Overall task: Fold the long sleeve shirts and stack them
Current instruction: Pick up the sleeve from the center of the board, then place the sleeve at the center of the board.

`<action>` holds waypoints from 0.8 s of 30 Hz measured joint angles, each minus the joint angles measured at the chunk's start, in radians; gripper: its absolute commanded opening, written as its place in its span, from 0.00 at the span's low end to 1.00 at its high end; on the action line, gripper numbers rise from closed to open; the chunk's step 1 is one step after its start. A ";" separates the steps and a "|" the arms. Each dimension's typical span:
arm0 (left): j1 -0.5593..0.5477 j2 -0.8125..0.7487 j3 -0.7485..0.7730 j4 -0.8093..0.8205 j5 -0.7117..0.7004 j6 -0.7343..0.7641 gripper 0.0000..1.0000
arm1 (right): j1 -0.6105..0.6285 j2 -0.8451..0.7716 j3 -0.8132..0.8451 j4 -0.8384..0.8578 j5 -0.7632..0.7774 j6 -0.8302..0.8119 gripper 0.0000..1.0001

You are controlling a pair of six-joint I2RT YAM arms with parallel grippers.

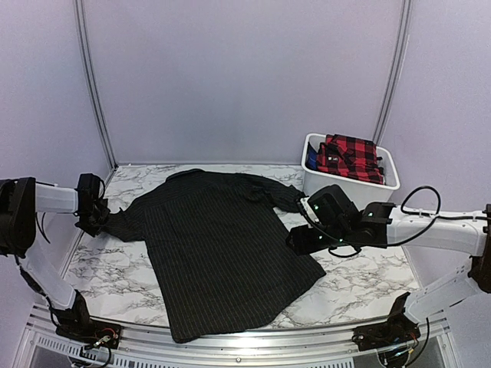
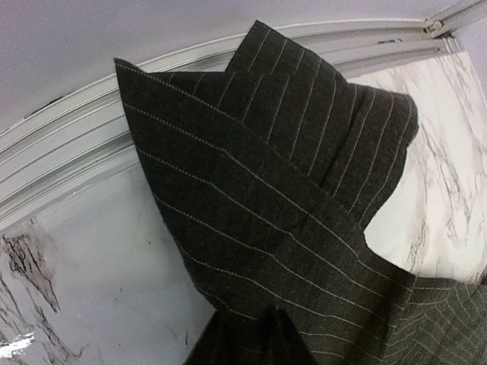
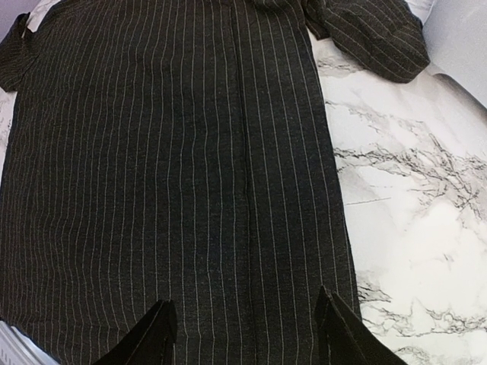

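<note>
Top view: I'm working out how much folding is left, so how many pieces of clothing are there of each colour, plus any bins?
black pinstriped shirt: 1
red plaid shirt: 1
blue cloth, mostly hidden in the bin: 1
white bin: 1
Total: 4
</note>
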 measured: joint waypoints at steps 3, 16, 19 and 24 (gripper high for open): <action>0.000 0.000 0.004 0.007 -0.002 0.011 0.00 | 0.000 0.000 -0.007 -0.001 0.000 0.001 0.58; -0.338 -0.137 0.046 0.048 -0.034 0.203 0.00 | 0.003 -0.003 -0.010 -0.001 0.000 0.011 0.58; -0.479 -0.143 0.044 0.050 -0.045 0.230 0.02 | 0.005 -0.003 -0.010 -0.001 0.000 0.015 0.59; -0.668 -0.049 0.038 0.046 -0.029 0.290 0.39 | 0.005 0.002 -0.009 0.000 0.000 0.018 0.58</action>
